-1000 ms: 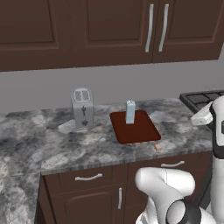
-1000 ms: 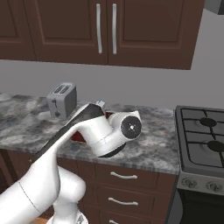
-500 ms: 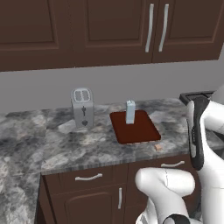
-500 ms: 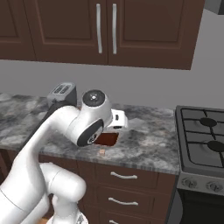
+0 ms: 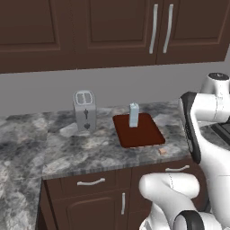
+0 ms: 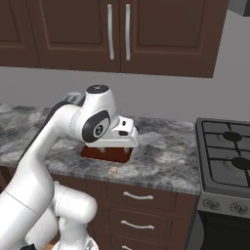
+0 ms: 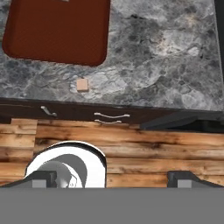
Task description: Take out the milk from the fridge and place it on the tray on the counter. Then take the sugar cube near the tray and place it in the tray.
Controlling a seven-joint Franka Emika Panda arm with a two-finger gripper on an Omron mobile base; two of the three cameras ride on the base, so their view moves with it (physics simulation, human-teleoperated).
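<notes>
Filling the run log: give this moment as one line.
milk: upright on tray | sugar cube: on counter beside tray | gripper: open, empty, above counter

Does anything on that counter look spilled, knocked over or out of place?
Nothing stands out. The milk stands upright on the tray, the toaster is upright beside it, and a sugar cube lies alone near the counter edge, just off the tray.
</notes>
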